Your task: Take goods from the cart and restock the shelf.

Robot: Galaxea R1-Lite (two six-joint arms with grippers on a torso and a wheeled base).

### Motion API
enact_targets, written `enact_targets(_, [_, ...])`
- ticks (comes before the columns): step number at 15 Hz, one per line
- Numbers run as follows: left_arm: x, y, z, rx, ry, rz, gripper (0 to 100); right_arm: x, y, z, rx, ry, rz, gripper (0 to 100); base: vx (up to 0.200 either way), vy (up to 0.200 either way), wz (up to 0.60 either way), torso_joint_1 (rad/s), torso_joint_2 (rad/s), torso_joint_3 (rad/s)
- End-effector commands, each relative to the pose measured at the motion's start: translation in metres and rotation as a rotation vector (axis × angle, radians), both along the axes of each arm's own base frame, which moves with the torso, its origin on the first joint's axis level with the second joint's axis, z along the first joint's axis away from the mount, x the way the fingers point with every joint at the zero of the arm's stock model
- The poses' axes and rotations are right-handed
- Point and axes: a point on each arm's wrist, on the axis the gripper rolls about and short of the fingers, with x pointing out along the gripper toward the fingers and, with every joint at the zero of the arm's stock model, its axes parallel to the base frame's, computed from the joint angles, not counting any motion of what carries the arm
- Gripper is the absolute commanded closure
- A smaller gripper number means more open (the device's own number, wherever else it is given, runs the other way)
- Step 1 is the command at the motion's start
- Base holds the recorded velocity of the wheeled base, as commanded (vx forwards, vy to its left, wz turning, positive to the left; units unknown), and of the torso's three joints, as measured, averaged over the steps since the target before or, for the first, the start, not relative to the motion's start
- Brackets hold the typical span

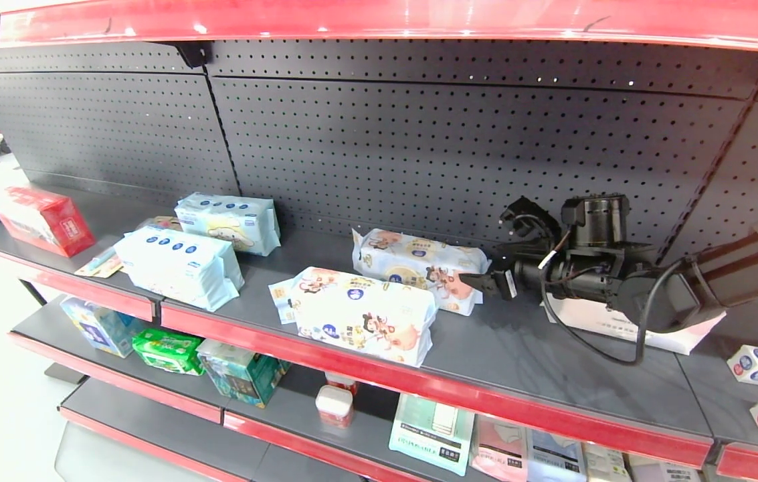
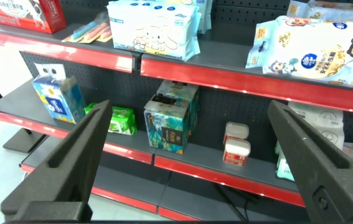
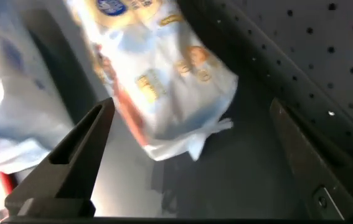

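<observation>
Middle shelf (image 1: 519,348), right arm in from the right.

- Right gripper (image 1: 480,282) is held low over the shelf board, at the right end of the rear printed pack (image 1: 419,268). In the right wrist view the jaws are seen spread wide, with the pack's crimped end (image 3: 164,81) lying ahead of them and between their lines. Nothing is clamped. Whether a finger touches the wrapper cannot be told.
- The pack's weight is judged to be carried by the shelf alone. It is laid flat and lengthwise, close to the pegboard back, probably so that a second row fits ahead of it.
- A like pack, the front printed pack (image 1: 362,314), is laid near the red shelf lip, slightly askew to the rear one, the two close together.
- Farther left, two blue-dotted packs (image 1: 178,264) are laid in the same front-and-back manner. A red box (image 1: 44,217) is beyond them.
- A white box (image 1: 673,335) is lying under the right forearm.
- Left gripper (image 2: 188,162) is held low before the lower shelves, jaws apart and holding nothing. A teal box (image 2: 171,118) and a green pack (image 2: 121,119) are seen beyond it, well apart from the fingers.

Judgement: this pack is shelved, and squaring the front pack may be worthwhile.
</observation>
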Motion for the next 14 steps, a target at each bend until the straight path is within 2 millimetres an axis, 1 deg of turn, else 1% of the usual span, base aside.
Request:
enact_targets(1, [-0.0001, 0.0, 0.0003, 0.0, -0.001, 0.001, 0, 0.0022, -0.0005, -0.0072, -0.007, 0.017, -0.008, 0, 0.0, 0.0, 0.0, 0.0, 0.0, 0.0])
enact_targets(7, [0.0, 0.0, -0.0001, 0.0, 0.0, 0.001, 0, 0.006, -0.0026, -0.013, 0.002, 0.022, -0.026, 0, 0.0, 0.0, 0.0, 0.0, 0.0, 0.0])
enact_targets(14, [0.0, 0.0, -0.0001, 0.0, 0.0, 0.001, 0, 0.008, -0.0021, -0.0125, 0.006, 0.015, -0.057, 0, 0.0, 0.0, 0.0, 0.0, 0.0, 0.0])
